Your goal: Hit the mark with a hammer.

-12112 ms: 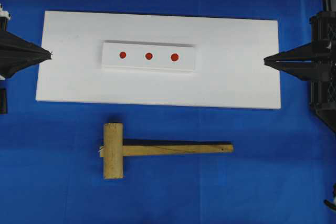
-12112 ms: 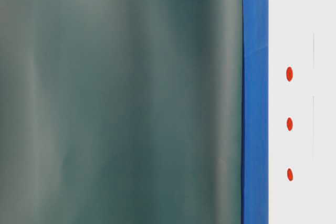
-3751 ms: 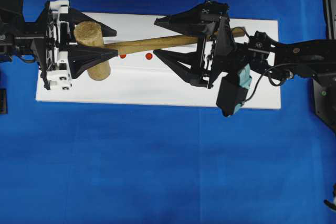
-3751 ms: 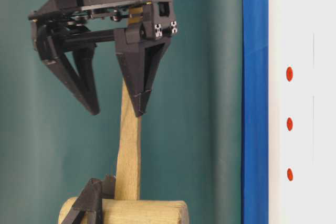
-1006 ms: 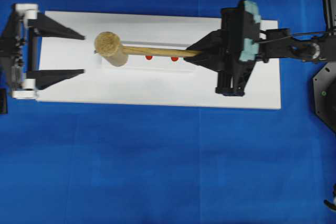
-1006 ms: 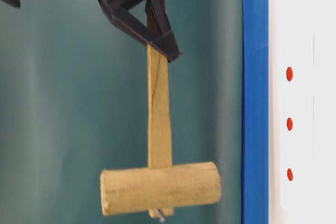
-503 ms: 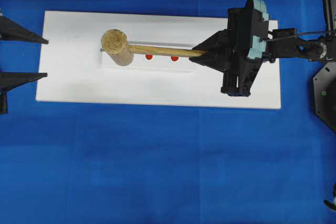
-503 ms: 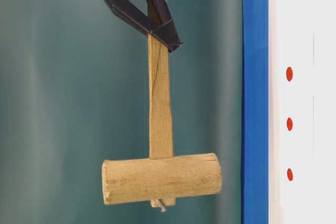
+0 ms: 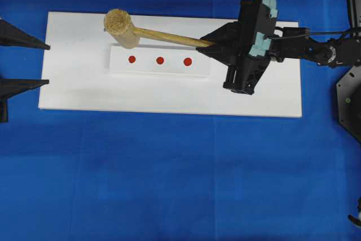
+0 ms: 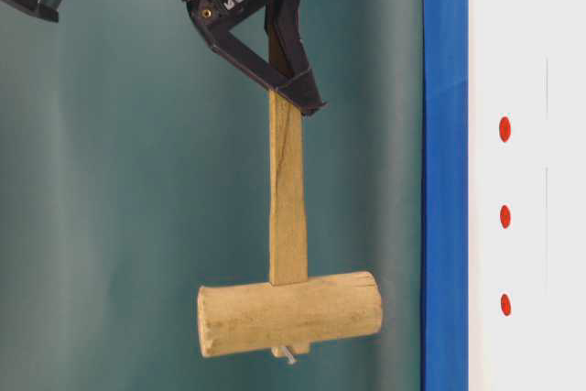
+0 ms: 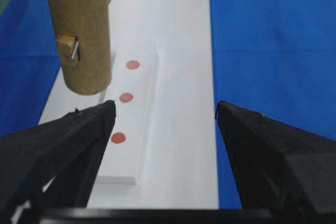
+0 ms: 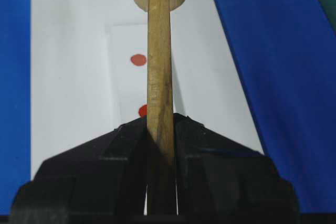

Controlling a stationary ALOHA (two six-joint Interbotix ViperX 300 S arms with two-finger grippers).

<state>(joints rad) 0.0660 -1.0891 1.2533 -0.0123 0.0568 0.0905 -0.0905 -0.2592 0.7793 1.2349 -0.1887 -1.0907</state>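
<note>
The hammer (image 9: 119, 26) hangs in the air with my right gripper (image 9: 206, 43) shut on its handle (image 12: 159, 66). Its head (image 10: 288, 313) hovers off the surface, beyond the far side of the white block (image 9: 145, 67) near the block's left end. The mark (image 9: 131, 58) is the left dot of the red row and lies uncovered; it also shows as the nearest dot (image 11: 118, 138) in the left wrist view. My left gripper (image 9: 48, 64) stands open at the board's left edge, empty, its fingers (image 11: 79, 129) apart from the hammer head (image 11: 84, 35).
The block lies on a larger white board (image 9: 254, 100) over a blue cloth (image 9: 169, 184). The middle dot (image 9: 159, 60) and the largest dot (image 9: 188, 61) sit right of the mark. The right arm (image 9: 316, 49) reaches in from the right edge.
The hammer head has swung toward the board's far edge, uncovering the mark. The left gripper drew back to the left edge a second ago and has stayed there, still open.
</note>
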